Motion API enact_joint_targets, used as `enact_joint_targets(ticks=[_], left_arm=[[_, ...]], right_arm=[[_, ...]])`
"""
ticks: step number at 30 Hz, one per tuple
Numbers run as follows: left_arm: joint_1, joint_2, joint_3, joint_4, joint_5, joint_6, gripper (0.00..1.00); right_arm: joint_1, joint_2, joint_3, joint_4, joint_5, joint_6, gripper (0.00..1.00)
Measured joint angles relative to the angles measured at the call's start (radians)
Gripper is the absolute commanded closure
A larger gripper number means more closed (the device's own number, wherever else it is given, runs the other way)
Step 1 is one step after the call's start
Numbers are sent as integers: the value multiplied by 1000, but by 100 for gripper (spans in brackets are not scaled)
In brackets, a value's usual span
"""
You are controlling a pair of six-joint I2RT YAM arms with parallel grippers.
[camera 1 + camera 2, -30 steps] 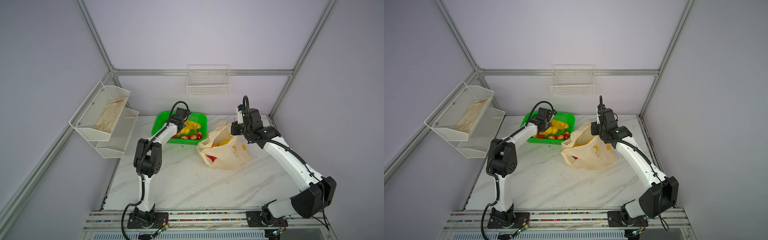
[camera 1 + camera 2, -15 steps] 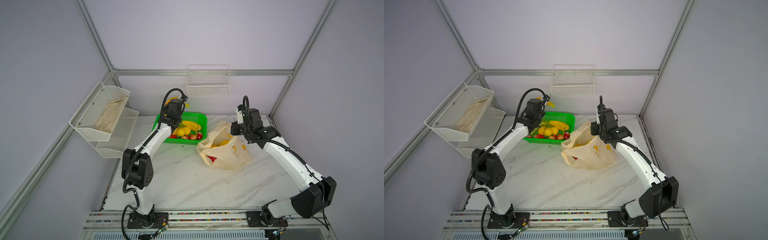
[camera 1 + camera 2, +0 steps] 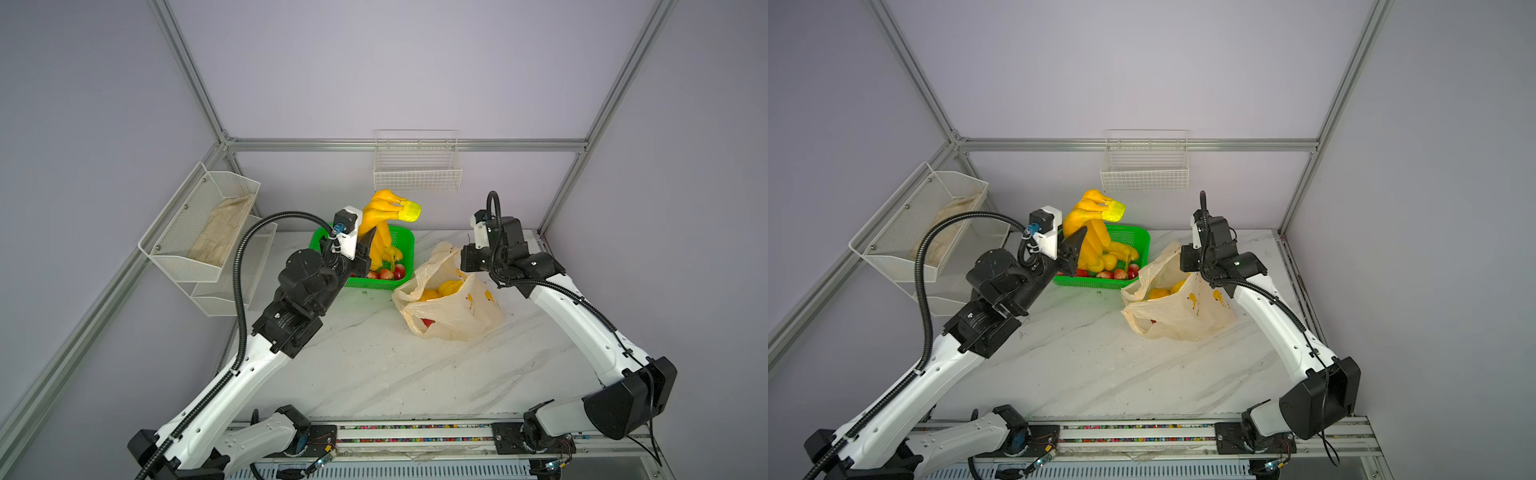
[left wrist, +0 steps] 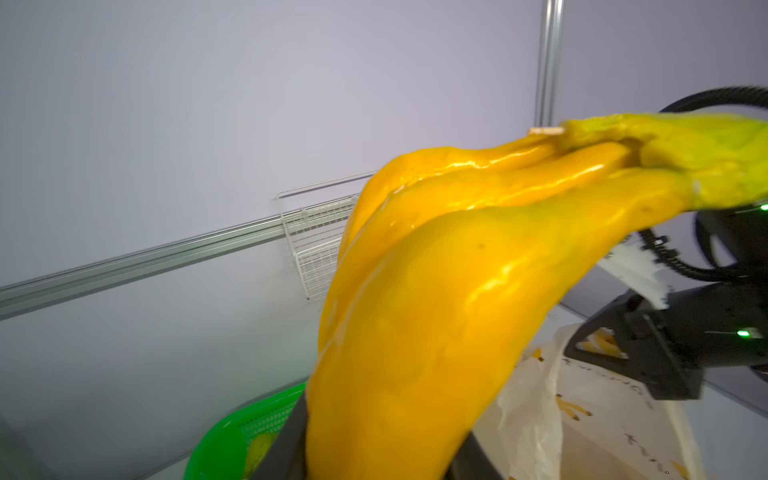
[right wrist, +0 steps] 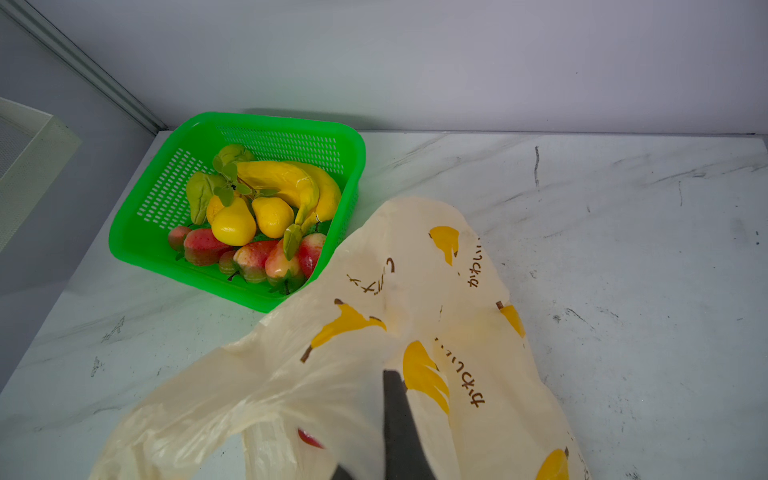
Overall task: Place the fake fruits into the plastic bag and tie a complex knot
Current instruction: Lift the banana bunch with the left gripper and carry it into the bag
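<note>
Nearest the front rail, the bare white marbled tabletop (image 3: 395, 365) stretches between the two arms. Further in, on the right, the plastic bag (image 3: 453, 311) slumps on the tabletop with its mouth turned toward the middle. Yellow fruit (image 3: 440, 289) and a red piece (image 3: 427, 322) show inside it.

The right pincer (image 3: 462, 266) is closed tight on the bag's far rim and holds that edge raised above the rest of the film. In the right wrist view one dark finger (image 5: 399, 415) lies against the banana-printed plastic.

Just beyond the bag's mouth sits the green basket (image 3: 374, 283). The right wrist view shows red-pink apples (image 5: 253, 257) along the basket's side nearest the bag. Behind them are yellow pears (image 5: 232, 224), and a yellow banana bunch (image 5: 286, 178) lies toward its far wall.

Above the basket, the left pincer (image 3: 373, 241) is clamped on the lower part of a second, big banana bunch (image 3: 382, 216). The bunch is held up in the air, roughly upright, and its pale green stem end (image 3: 409, 212) is at the top, pointing toward the right arm's side. In the left wrist view this bunch fills the middle of the frame, with the jaws dark on either side of its base.

Farthest back, a white wire basket (image 3: 417, 174) hangs on the rear wall. A mesh shelf (image 3: 178, 249) on the left wall holds a beige cloth (image 3: 220, 232).
</note>
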Motion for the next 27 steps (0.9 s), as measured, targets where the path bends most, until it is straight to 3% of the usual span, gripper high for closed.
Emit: enact_joint_targets(ticks=[6, 10, 21, 27], left_arm=[[-57, -58, -142, 166, 229, -188, 84], [-91, -9, -189, 235, 326, -219, 84], [-94, 135, -288, 437, 369, -143, 84], [-94, 175, -294, 491, 331, -97, 85]], right_arm=[[0, -3, 10, -6, -47, -1, 100], [-1, 3, 29, -7, -93, -3, 100], [-40, 5, 37, -9, -198, -3, 100], [-50, 5, 37, -13, -214, -4, 100]])
